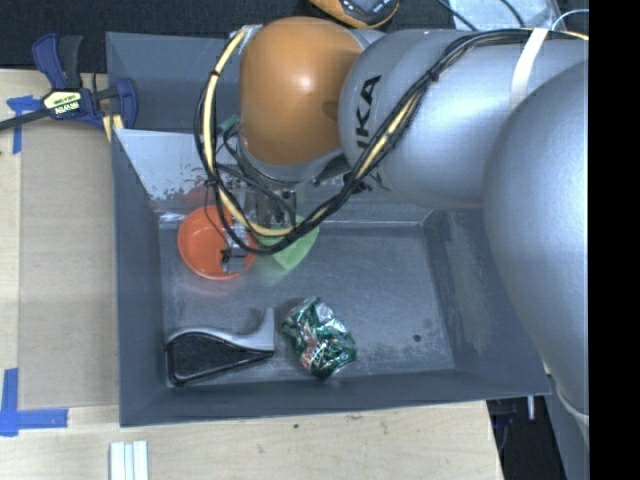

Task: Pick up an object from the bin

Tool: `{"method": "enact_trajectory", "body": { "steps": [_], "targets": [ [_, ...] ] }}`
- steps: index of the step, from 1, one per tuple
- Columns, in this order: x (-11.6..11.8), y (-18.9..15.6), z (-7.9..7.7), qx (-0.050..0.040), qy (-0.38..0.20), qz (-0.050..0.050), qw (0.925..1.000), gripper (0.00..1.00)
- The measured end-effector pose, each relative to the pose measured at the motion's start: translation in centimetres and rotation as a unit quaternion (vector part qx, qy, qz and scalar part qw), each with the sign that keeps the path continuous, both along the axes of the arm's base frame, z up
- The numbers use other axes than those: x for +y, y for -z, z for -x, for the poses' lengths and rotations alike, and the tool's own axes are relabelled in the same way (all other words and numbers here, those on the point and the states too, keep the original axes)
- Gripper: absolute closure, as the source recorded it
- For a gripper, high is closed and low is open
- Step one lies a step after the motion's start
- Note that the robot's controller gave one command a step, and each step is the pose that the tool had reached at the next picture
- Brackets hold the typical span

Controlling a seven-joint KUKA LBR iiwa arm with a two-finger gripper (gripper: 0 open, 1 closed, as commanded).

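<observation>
As I look down into the bin [135, 298], the arm [450, 118] comes in from the right of the frame and covers most of the upper half. Its rounded orange cover [290, 88] sits over the bin's upper middle, and yellow and black cables [213, 118] loop down its left side. Below the cover the gripper [235, 248] hangs low over the left part of the bin floor. It is at the right edge of a small orange bowl [200, 243], which lies close to the bin's left wall. I can't make out whether the gripper is spread or closed, because the wrist and cables hide its tip from me. I also can't say whether it touches the bowl or only hangs just above the rim.

Just to the right of the gripper, a flat light-green piece [297, 251] pokes out from under the wrist, and I can't tell what it is. Along the lower edge of the bin floor lies a black tool with a silver handle [215, 353], lengthwise in the lower left corner. Just beside its right end is a crumpled green, white and red wrapper [318, 338]. Both are well apart from the gripper.
</observation>
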State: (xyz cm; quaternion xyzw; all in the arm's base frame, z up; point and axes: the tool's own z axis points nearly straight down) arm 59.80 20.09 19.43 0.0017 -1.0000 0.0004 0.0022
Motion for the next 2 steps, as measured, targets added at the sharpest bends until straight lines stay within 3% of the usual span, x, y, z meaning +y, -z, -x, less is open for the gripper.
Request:
{"method": "enact_trajectory", "body": {
  "steps": [1,2],
  "targets": [
    [-0.1,-0.5,-0.1,-0.0038,0.002,-0.001,1.0,0.0],
    [-2.4,-3.5,-1.5,-0.0021,0.024,-0.001,0.9997,0.0]
  ]
}}
